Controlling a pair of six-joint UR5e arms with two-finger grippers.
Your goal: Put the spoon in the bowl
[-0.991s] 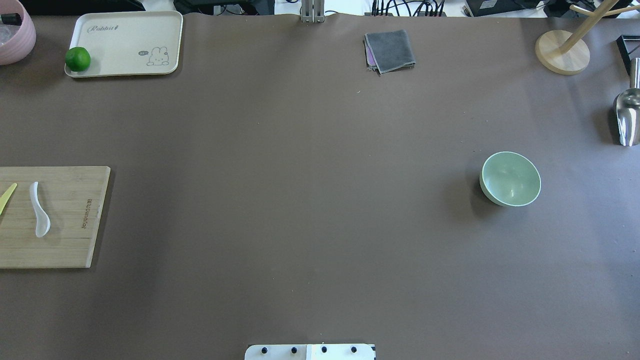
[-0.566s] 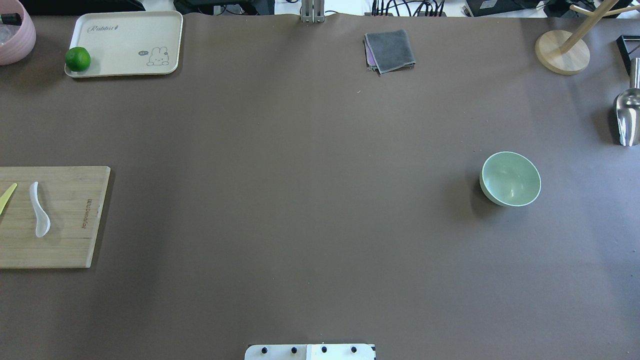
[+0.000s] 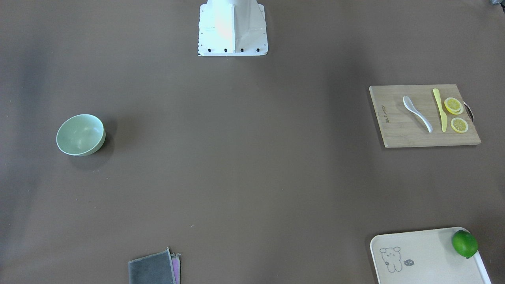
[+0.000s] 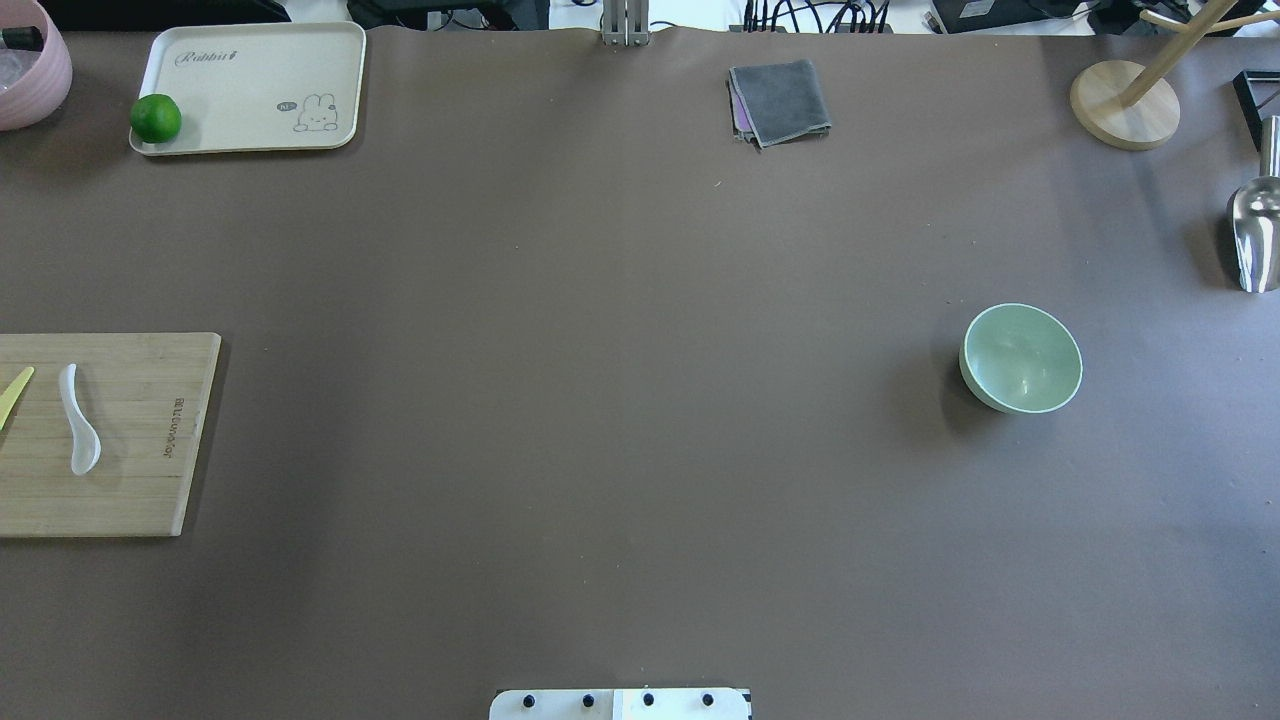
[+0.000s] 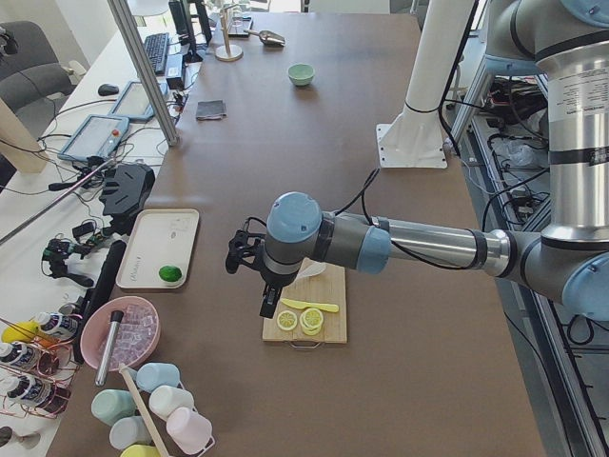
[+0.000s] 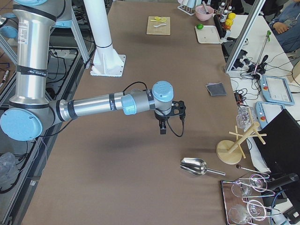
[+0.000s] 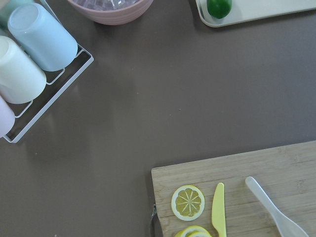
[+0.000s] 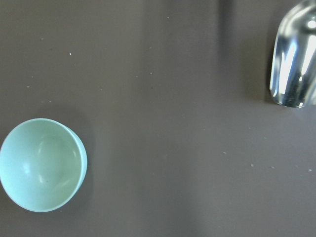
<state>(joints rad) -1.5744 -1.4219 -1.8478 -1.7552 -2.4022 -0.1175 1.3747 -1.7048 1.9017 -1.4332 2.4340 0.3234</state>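
Nothing apparently moved, one spoon (image 4: 77, 420), one bowl (image 4: 1021, 358)

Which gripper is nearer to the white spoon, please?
Left. The left gripper hovers close by the cutting board bearing the spoon; the right gripper hangs far off across the table.

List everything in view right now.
spoon: 1, white, on cutting board
bowl: 1, mint green, right side
cutting board: 1, wooden, left edge
knife: 1, yellow, on board
lemon slices: 3, yellow, on board
tray: 1, cream, far left
lime: 1, green, on tray
cloth: 1, grey, far edge
scoop: 1, silver, right edge
stand: 1, wooden, far right
pink bowl: 1, far-left corner
cups: several, pastel, left end
left gripper: 1, black, near board
right gripper: 1, black, over table
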